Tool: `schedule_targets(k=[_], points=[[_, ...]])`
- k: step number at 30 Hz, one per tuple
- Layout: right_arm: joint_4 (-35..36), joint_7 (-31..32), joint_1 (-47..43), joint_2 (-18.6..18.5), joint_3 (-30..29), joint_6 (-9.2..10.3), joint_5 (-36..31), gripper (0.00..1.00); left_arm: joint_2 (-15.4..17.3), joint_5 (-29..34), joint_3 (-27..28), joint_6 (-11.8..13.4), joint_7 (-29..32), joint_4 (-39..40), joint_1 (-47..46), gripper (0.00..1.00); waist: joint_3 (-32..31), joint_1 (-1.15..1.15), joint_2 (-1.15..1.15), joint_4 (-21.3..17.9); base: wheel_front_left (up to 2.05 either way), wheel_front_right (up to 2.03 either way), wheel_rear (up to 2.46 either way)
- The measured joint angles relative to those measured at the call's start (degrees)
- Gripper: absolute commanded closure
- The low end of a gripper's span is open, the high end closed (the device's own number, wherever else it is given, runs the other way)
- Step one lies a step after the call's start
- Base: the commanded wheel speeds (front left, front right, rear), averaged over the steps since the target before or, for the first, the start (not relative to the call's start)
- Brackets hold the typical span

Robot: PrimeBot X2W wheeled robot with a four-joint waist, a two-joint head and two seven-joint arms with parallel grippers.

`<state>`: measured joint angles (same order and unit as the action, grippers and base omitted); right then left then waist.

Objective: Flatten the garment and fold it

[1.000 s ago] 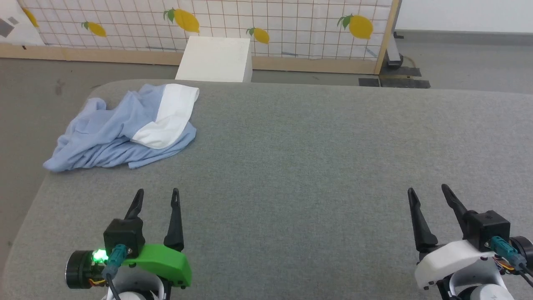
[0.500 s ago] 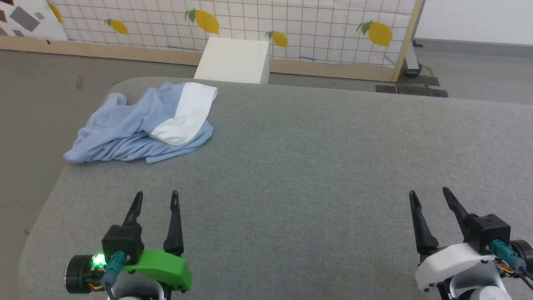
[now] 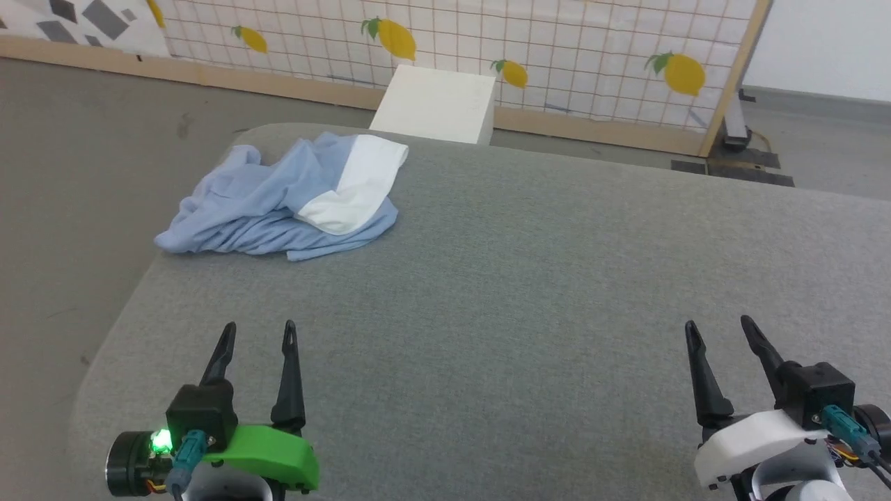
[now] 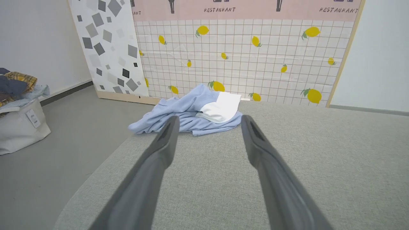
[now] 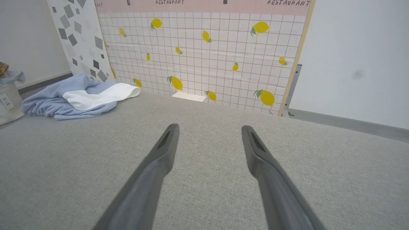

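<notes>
While left pincer point(image 3: 260, 325) and right pincer point(image 3: 717, 321) agape, garment point(image 3: 250, 209) a rumpled blue heap, white atop.

I judge this a staged test room, probably a lab: freestanding lemon-print backdrop panel point(image 4: 243, 57) lettered RESTAURANT, bare white wall point(image 5: 351, 48), grey floor point(image 4: 80, 143), bag of clothes point(image 4: 19, 131), padded table point(image 3: 529, 292).

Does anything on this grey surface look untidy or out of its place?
Yes. The light blue garment lies crumpled in a heap at the far left corner of the grey table, close to its edge, with a white part turned over on top. The left gripper and right gripper stand open, apart from it.
</notes>
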<state>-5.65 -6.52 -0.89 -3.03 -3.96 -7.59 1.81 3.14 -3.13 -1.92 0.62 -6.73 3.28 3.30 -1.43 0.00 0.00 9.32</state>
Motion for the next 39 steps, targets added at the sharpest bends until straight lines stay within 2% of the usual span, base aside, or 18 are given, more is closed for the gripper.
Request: schedule_targets(k=[20, 24, 32, 39], points=[[-1.94, -2.10, -0.01, 0.00, 0.14, 0.00, 0.20, 0.00, -0.01, -1.52, -0.33, -0.07, -2.45, 0.34, 1.17, 0.00, -0.80, 0.00, 0.00, 6.69, 0.00, 0.00, 0.00], [-2.53, -2.89, -0.01, 0.01, -0.68, 0.00, 0.21, 0.00, -0.01, -1.77, -0.20, -0.07, -3.24, 0.47, 1.44, 0.00, -1.10, 0.00, 0.00, 9.98, 0.00, 0.00, 0.00], [-3.59, -4.10, 0.00, 0.01, -1.02, 0.00, 0.37, 0.00, -0.01, -2.24, -0.19, -0.07, -4.47, 0.85, 2.38, 0.00, -1.48, 0.00, 0.00, 13.36, 0.00, 0.00, 0.00], [-3.72, -4.71, 0.01, 0.03, -1.76, 0.00, 0.26, 0.00, -0.01, -2.90, -0.62, 0.00, -5.32, 1.26, 2.57, 0.00, -1.40, 0.00, 0.00, 14.73, 0.00, 0.00, 0.00]])
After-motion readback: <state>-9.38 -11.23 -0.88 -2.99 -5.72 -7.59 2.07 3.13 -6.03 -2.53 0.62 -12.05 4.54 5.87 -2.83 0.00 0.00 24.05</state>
